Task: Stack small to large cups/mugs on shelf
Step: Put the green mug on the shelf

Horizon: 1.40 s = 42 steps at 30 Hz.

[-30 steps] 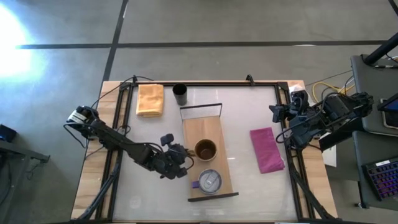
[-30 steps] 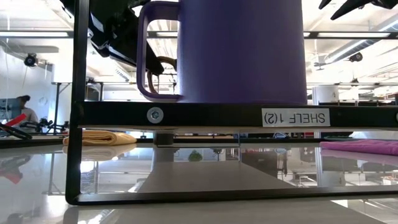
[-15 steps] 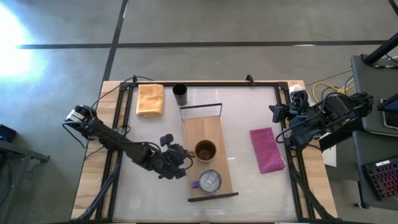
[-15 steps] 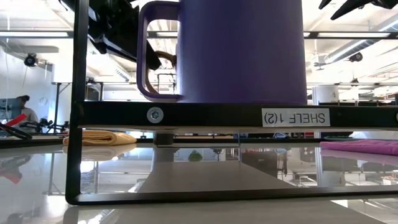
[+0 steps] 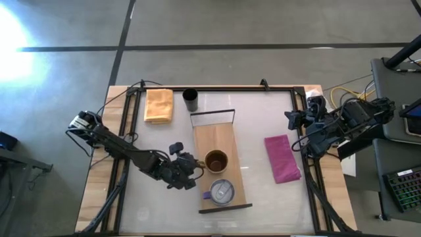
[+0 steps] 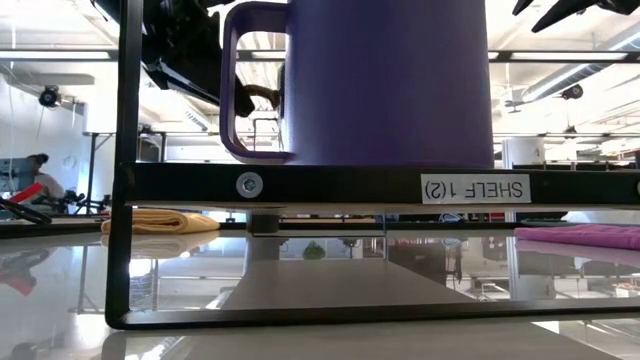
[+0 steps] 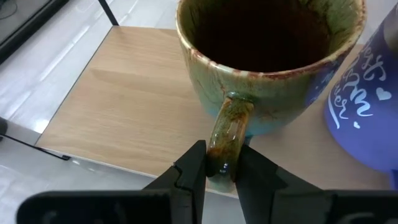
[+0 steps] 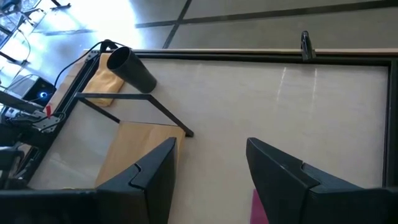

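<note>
The brown mug [image 5: 216, 159] stands mid-board on the light-wood shelf [image 5: 212, 135]. Just nearer me on the shelf is the wide mug [image 5: 222, 191], silvery inside, with a purple wall and handle [image 6: 390, 80]. The narrow black cup [image 5: 191, 99] stands on the table beyond the shelf's far end. My left gripper [image 5: 196, 166] is at the brown mug's left side, shut on its handle. My right gripper [image 5: 293, 124] hangs open over the table's right edge, touching nothing. My left gripper pinches the brown mug's handle [image 7: 222, 163] at its outer curve between the two fingers [image 7: 193, 169]. It comes slanting down from the table's left. The mug [image 7: 267, 56] stays upright over the shelf board [image 7: 124, 106]. Whether its base rests on the board I cannot tell.
An orange cloth [image 5: 158, 105] lies at the far left and a magenta cloth [image 5: 283, 158] to the right of the shelf. The shelf's dark metal frame [image 6: 300, 186] rises at both ends. The purple mug [image 7: 367, 106] stands close beside the brown one.
In the low view, my left arm and the brown mug's handle, seen through the purple handle, have shifted slightly. The mug keeps its place on the shelf in the high view. The gripper stays shut.
</note>
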Tool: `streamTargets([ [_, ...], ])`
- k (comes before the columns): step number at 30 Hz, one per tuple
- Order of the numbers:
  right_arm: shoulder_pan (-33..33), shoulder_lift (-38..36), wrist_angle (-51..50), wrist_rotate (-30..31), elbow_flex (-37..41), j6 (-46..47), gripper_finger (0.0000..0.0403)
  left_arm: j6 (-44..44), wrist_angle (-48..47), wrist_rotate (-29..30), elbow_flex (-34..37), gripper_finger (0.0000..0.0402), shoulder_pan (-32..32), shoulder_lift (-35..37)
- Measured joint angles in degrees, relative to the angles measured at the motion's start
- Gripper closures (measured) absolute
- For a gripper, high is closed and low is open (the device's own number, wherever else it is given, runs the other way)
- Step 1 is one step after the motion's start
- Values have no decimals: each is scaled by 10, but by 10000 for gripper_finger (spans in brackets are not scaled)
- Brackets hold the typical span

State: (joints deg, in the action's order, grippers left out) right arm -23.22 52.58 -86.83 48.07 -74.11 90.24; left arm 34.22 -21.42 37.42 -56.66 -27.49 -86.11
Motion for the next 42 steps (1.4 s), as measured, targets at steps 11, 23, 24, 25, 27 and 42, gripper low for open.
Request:
streamTargets([
  [11,0,1,1,0,1,2,216,1,2,-4,0,292,0,-1],
  [23,0,1,2,0,3,8,216,0,-3,1,0,229,1,5],
  [24,0,1,2,0,3,8,216,0,-6,-1,0,229,1,5],
  [25,0,1,2,0,3,8,216,0,-7,-6,0,229,1,5],
  [27,0,1,2,0,3,8,216,0,-6,-19,0,229,1,5],
  [42,0,1,1,0,4,8,216,-5,25,-42,-1,229,1,3],
])
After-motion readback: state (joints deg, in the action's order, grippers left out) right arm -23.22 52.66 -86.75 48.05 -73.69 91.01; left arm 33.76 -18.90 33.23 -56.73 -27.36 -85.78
